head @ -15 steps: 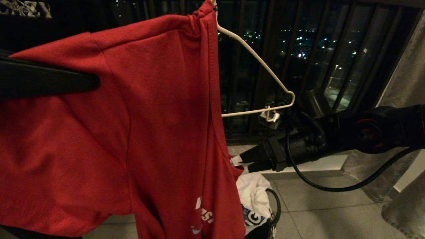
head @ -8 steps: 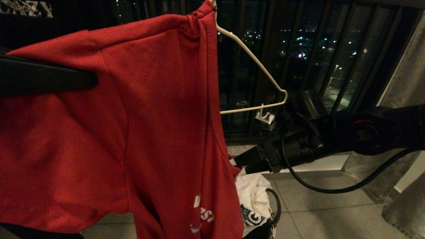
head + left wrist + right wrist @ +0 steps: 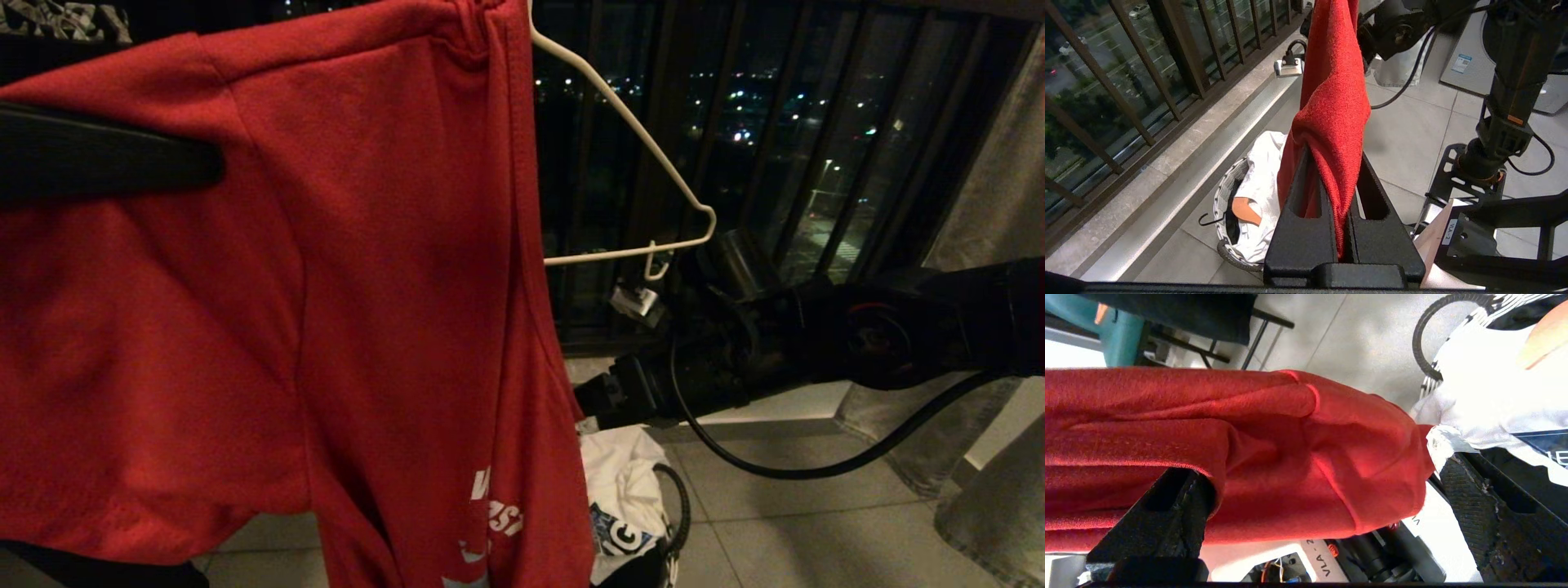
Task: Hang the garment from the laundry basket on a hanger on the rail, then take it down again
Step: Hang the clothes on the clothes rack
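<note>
- The red T-shirt with white lettering [image 3: 392, 269] hangs half-dressed on the thin white wire hanger [image 3: 645, 151]: its collar is bunched at the hanger's neck, and the hanger's whole right-hand shoulder, with its small notch hook, juts bare beyond the shirt's edge.
- The left gripper [image 3: 1345, 196] holds the shirt out sideways; its two black fingers [image 3: 1298, 212] are pressed together with a fold of the red cloth pinched between them.
- The right gripper [image 3: 1323, 490] sits just below the bare end of the hanger, at the shirt's side edge. Its jaws are spread wide, with the red fabric between the two textured fingers [image 3: 1470, 494] but not clamped.
- Below the shirt's hem, on the pale tiled floor [image 3: 816, 531], stands the small round laundry basket with a white woven rim [image 3: 1224, 192] and black loop handles; a white T-shirt with a blue graphic [image 3: 624, 490] is heaped in it.
- Dark balcony railing bars [image 3: 824, 122] run behind the hanger.
</note>
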Robot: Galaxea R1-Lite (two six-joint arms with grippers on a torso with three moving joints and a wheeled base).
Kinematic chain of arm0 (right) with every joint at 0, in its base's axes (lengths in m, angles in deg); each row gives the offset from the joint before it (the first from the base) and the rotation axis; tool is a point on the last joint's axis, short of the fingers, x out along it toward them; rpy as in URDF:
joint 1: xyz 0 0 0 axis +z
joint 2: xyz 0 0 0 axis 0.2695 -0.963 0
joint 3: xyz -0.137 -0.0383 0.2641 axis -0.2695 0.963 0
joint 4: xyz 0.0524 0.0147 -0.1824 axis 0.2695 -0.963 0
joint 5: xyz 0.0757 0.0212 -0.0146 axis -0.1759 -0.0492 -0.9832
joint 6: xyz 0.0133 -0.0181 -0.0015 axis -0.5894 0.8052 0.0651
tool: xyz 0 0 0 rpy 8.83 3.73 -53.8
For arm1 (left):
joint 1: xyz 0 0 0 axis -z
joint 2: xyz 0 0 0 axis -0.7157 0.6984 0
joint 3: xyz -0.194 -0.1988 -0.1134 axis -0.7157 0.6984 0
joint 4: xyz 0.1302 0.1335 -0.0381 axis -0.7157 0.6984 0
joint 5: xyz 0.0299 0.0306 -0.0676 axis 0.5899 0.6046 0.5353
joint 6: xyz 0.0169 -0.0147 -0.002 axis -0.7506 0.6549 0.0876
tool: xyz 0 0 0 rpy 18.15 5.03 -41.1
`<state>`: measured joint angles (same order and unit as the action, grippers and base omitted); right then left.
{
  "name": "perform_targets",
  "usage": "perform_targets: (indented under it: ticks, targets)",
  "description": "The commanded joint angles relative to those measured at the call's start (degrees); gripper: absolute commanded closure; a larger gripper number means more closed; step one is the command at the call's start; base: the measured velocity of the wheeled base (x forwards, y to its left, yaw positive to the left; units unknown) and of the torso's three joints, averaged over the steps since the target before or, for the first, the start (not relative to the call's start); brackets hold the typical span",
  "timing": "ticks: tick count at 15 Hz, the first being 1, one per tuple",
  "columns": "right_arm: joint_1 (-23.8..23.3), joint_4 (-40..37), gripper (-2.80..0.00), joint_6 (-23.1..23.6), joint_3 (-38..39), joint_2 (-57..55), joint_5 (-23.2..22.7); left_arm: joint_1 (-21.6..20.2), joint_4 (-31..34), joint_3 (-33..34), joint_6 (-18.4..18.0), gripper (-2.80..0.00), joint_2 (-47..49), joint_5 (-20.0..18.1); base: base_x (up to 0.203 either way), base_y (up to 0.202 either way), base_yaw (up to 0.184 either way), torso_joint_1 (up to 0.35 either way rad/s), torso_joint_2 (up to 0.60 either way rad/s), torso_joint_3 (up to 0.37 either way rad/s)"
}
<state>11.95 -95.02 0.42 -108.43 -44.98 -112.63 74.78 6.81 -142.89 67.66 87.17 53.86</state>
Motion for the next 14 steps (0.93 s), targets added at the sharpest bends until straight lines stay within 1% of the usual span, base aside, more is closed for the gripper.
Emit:
perform_targets:
  ticks: [1,6,7,8,12,14]
  targets:
    - [-0.1,0.0,-2.8,-0.1,-0.1,-0.4,-0.2,0.0,0.2,-0.1,0.0,0.0,0.0,-0.1,0.0,0.0,0.0,0.0,0.0,0.0]
    - [-0.5,0.4,-2.8,-0.1,-0.2,-0.2,0.0,0.0,0.2,-0.1,0.0,0.0,0.0,-0.1,0.0,0.0,0.0,0.0,0.0,0.0]
    - [-0.7,0.4,-2.64,0.0,-0.2,0.0,0.0,0.0,0.2,0.0,0.0,0.0,0.0,-0.1,0.0,0.0,0.0,0.0,0.0,0.0]
    - [-0.8,0.4,0.0,0.1,-0.2,0.0,-0.1,0.1,0.2,-0.1,0.0,0.0,0.0,-0.1,0.0,0.0,0.0,0.0,0.0,0.0]
    - [-1.1,0.4,0.0,0.1,-0.4,0.2,0.0,0.0,0.2,-0.1,0.0,0.0,0.0,-0.1,0.0,0.0,0.0,0.0,0.0,0.0]
    - [-2.2,0.4,0.0,0.1,-0.7,0.5,0.0,0.0,0.2,-0.1,-0.1,0.0,0.0,-0.1,0.0,0.0,0.0,0.0,0.0,0.0]
